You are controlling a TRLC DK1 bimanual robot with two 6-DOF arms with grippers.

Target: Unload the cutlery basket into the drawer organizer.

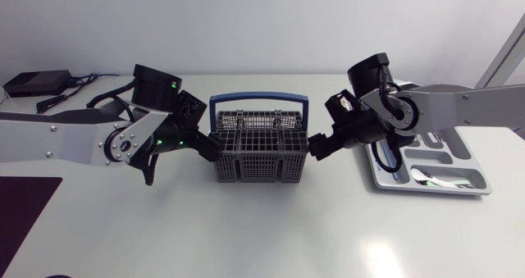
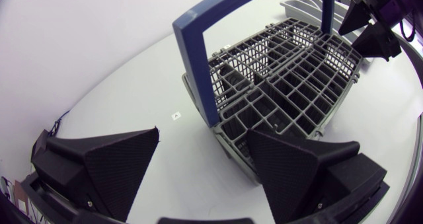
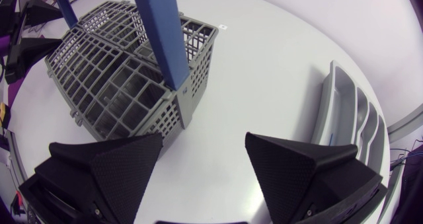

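Observation:
The grey cutlery basket (image 1: 261, 151) with a blue handle (image 1: 259, 100) stands at the table's middle. No cutlery shows through its grid top (image 2: 291, 65). My left gripper (image 1: 215, 148) is open at the basket's left end, and the basket's near corner (image 2: 231, 138) lies just ahead of its fingers (image 2: 203, 135). My right gripper (image 1: 317, 148) is open at the right end, a short way off the basket wall (image 3: 165, 98), with bare table between its fingers (image 3: 203, 138). The grey drawer organizer (image 1: 472, 180) lies at the right and holds some silver cutlery (image 1: 431, 178).
A black box (image 1: 37, 83) with cables sits at the back left corner. A dark mat (image 1: 25, 204) lies at the front left. My right arm crosses above the organizer's (image 3: 350, 112) back end.

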